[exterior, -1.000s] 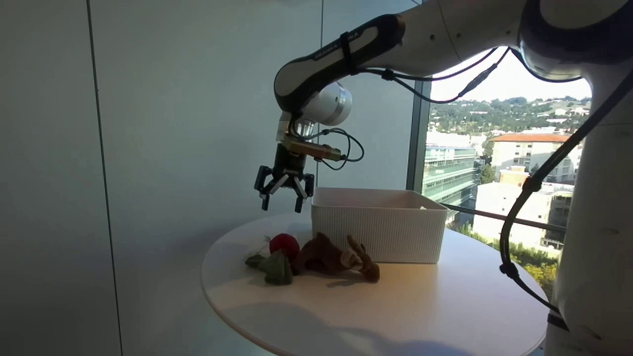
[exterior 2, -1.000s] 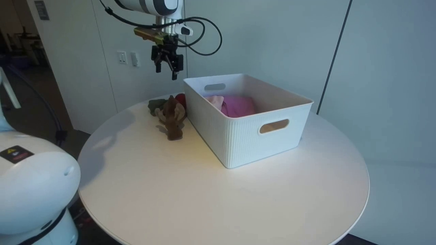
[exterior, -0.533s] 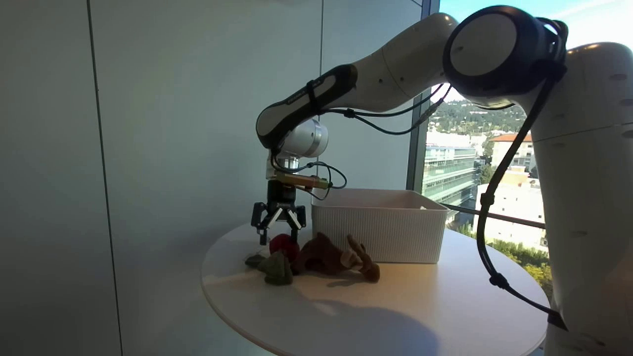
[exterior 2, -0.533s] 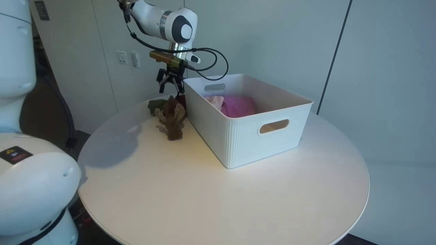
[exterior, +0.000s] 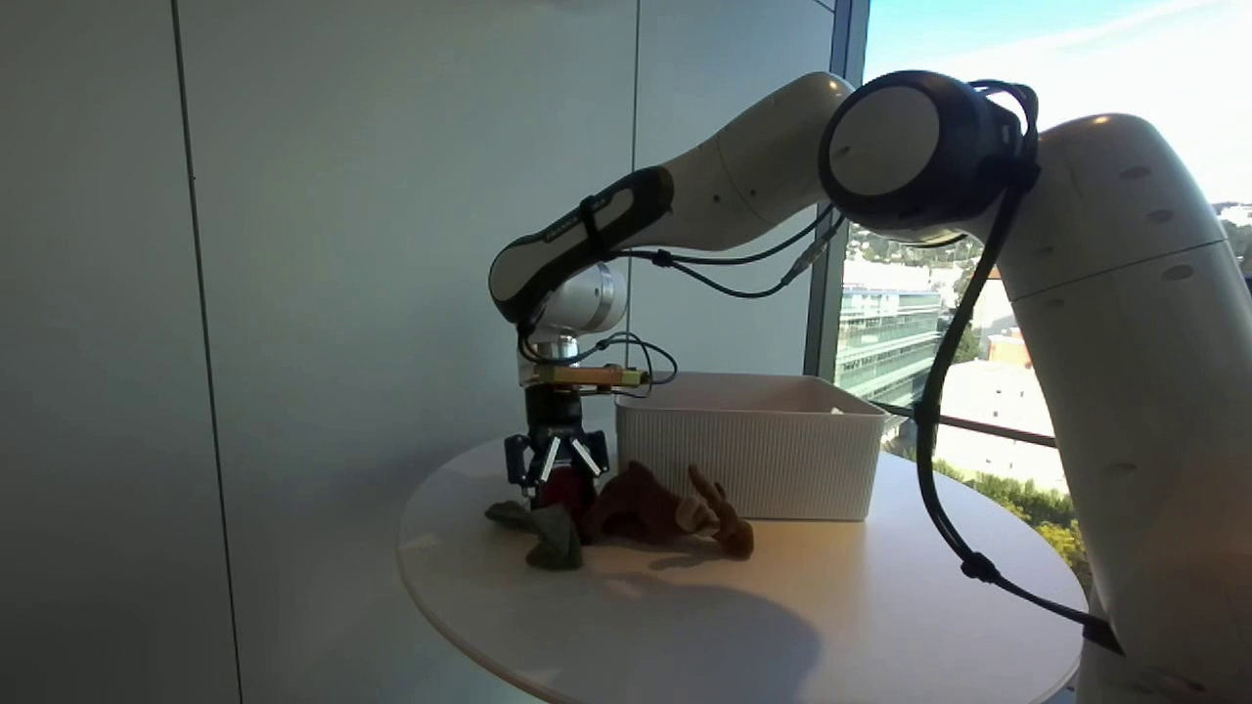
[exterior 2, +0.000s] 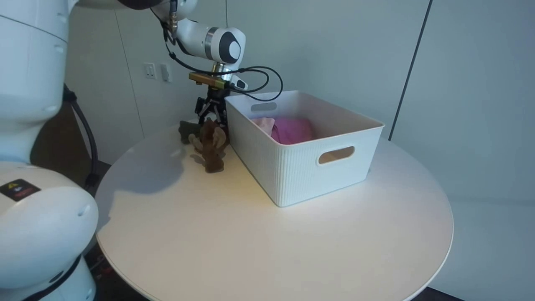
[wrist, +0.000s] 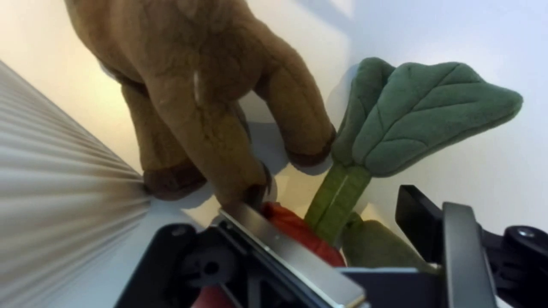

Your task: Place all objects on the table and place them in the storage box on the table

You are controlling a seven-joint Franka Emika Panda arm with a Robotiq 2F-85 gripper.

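Step in hand, my reading: line up and grasp, then lift. Notes run left to right across the wrist view.

The white ribbed plastic storage box (wrist: 60, 192) has its wall near, at the left edge; close without swinging toward it. The dark-hoofed brown plush animal (wrist: 184, 64) has one foot right at my silver finger link (wrist: 295, 261) — edge away from it, or I may pinch the leg along with the target. The rounded red fabric bulb (wrist: 302, 235) is that target, probably a plush radish; it should squash, so take it across the middle with a moderate squeeze and raise it straight up. The green stitched plush leaves (wrist: 428, 115) will likely trail, so lift with height to spare over the box.

Position against the jaws: the bulb sits on the round white table (exterior: 880, 587), near the box, down at my black two-finger gripper (exterior: 563, 492). Jaws wide — a broad gap shows. Red shows on both sides of the silver finger link, which hides much of the bulb; the olive fabric stem (wrist: 338, 201) shows between that link and the black fingertip (wrist: 415, 222) on the right. Pad contact: cannot tell.
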